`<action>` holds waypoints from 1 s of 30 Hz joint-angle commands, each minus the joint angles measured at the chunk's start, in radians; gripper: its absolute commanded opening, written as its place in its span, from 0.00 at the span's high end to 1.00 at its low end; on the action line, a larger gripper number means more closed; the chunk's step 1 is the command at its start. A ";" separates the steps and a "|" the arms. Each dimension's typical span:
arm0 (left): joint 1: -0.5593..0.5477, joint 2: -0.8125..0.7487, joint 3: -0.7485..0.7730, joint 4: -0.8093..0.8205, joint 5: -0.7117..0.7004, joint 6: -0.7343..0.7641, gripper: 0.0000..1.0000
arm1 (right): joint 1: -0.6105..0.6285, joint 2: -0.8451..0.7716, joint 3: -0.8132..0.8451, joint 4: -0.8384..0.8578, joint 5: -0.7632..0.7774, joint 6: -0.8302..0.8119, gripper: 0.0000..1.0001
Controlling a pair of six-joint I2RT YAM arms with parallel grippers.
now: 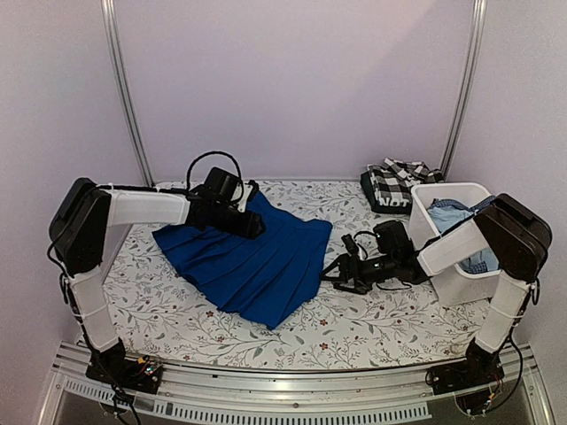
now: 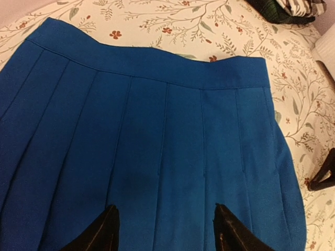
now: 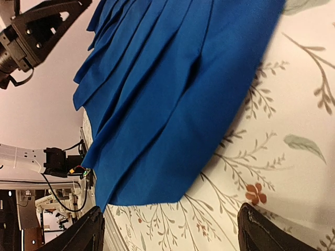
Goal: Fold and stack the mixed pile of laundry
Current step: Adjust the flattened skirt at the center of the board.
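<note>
Royal blue skirt (image 1: 252, 266) lies flat on desk (image 1: 354, 329); left tool (image 2: 166, 230) released over its 12 o'clock side, right tool (image 3: 167, 230) released, empty, beside its 3 o'clock edge.

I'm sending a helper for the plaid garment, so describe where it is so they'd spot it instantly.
Find the white tub on the right side of the table. Just beyond its far corner, by the back wall, lies the crumpled black-and-white plaid garment. Its bold checks set it apart from the plain royal blue skirt spread mid-table.
</note>
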 commanded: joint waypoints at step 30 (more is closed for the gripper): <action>0.023 0.264 0.193 0.037 -0.004 -0.010 0.38 | 0.138 -0.119 0.074 0.721 -0.284 0.370 0.30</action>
